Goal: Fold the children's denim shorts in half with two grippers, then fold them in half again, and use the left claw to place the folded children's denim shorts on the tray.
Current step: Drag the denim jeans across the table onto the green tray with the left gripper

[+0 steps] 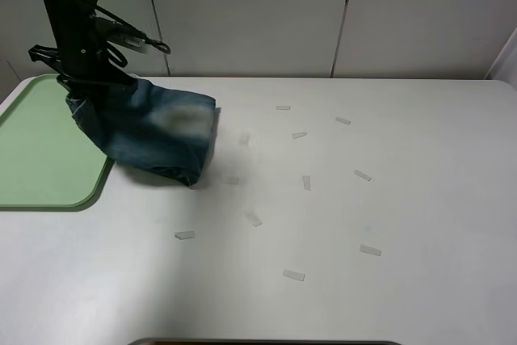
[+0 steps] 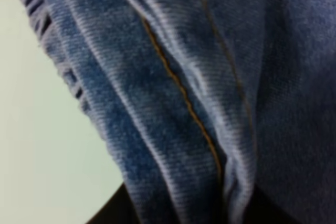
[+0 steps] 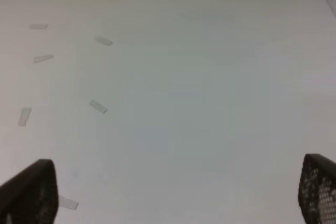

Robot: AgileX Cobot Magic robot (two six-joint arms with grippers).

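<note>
The folded children's denim shorts (image 1: 157, 131) hang blurred from my left claw (image 1: 90, 78) at the back left of the table. Their upper end is over the right edge of the light-green tray (image 1: 40, 151) and the lower end trails above the white table. The claw is shut on the shorts' top edge. In the left wrist view the denim shorts (image 2: 199, 87) fill the middle and right of the picture, with an orange seam and the gathered waistband at one side; the fingers are partly hidden behind the fabric. My right gripper (image 3: 173, 192) is open over bare table, its two black fingertips (image 3: 29, 192) far apart.
Several small strips of clear tape (image 1: 293, 275) lie scattered over the middle and right of the white table (image 1: 363, 199). A pale wall runs behind the table's far edge. The right arm is outside the exterior high view.
</note>
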